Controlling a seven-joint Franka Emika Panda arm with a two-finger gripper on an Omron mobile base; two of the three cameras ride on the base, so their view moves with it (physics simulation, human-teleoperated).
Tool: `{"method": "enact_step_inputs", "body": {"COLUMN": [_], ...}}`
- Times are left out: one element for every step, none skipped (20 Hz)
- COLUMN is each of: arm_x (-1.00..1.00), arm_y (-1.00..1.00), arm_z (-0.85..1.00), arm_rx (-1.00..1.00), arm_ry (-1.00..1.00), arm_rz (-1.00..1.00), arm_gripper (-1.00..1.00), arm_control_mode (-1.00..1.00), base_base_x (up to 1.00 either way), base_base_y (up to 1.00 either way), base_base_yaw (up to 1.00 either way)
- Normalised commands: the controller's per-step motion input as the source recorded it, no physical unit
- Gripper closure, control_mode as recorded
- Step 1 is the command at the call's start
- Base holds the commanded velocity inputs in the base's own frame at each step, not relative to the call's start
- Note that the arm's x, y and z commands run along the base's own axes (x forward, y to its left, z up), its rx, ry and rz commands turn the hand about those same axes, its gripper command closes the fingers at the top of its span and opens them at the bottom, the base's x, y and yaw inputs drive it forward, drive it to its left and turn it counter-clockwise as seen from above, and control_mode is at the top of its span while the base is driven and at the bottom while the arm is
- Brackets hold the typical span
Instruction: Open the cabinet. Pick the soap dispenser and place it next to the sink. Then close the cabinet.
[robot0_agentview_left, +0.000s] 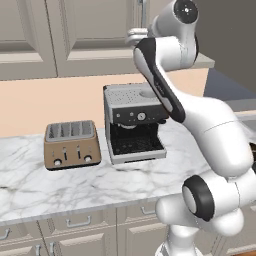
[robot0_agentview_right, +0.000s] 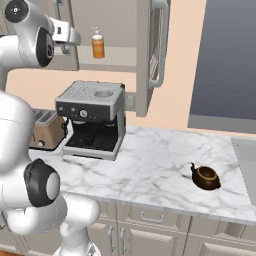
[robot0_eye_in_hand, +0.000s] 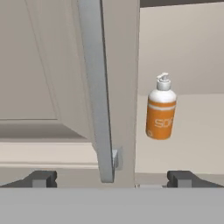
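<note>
The cabinet's right door (robot0_agentview_right: 150, 60) stands swung open, with its silver bar handle (robot0_agentview_right: 162, 45) facing out. On the shelf inside stands the soap dispenser (robot0_agentview_right: 98, 44), a small orange bottle with a white pump, upright. My gripper (robot0_agentview_right: 75, 39) hangs just left of the bottle, in front of the shut left door. In the hand view the soap dispenser (robot0_eye_in_hand: 161, 111) is ahead and to the right. The left door's handle (robot0_eye_in_hand: 97, 87) runs down the middle, and my gripper (robot0_eye_in_hand: 113, 178) is open, holding nothing. The sink (robot0_agentview_right: 247, 160) shows at the counter's far right.
A grey coffee machine (robot0_agentview_right: 92, 117) stands on the marble counter (robot0_agentview_right: 150, 160) below the cabinet, with a brown toaster (robot0_agentview_left: 70, 145) to its left. A small brown teapot (robot0_agentview_right: 205, 177) sits near the sink. Low drawers run under the counter.
</note>
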Motion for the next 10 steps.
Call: {"method": "enact_step_inputs", "body": {"arm_x": [0.27,0.22,0.18,0.17,0.16,0.18,0.21,0.21,0.23,0.23], "arm_y": [0.0,0.0,0.0,0.0,0.0,0.0,0.0,0.04,0.09,0.1], "arm_z": [0.0,0.0,0.0,0.0,0.0,0.0,0.0,0.0,0.0,0.0], "arm_rx": [0.0,0.0,0.0,0.0,0.0,0.0,0.0,0.0,0.0,0.0], "arm_ry": [0.0,0.0,0.0,-0.01,0.0,-0.01,0.0,-0.01,-0.03,-0.01], "arm_rz": [-0.08,-0.08,-0.08,-0.09,-0.09,-0.09,-0.08,-0.05,-0.03,0.0], "arm_gripper": [-1.0,-1.0,-1.0,-1.0,-1.0,-1.0,-1.0,-1.0,-1.0,-1.0], "arm_control_mode": [-1.0,-1.0,-1.0,-1.0,-1.0,-1.0,-1.0,-1.0,-1.0,-1.0], "base_base_x": [0.0,0.0,0.0,0.0,0.0,0.0,0.0,0.0,0.0,0.0], "base_base_y": [0.0,0.0,0.0,0.0,0.0,0.0,0.0,0.0,0.0,0.0], "base_base_yaw": [0.0,0.0,0.0,0.0,0.0,0.0,0.0,0.0,0.0,0.0]}}
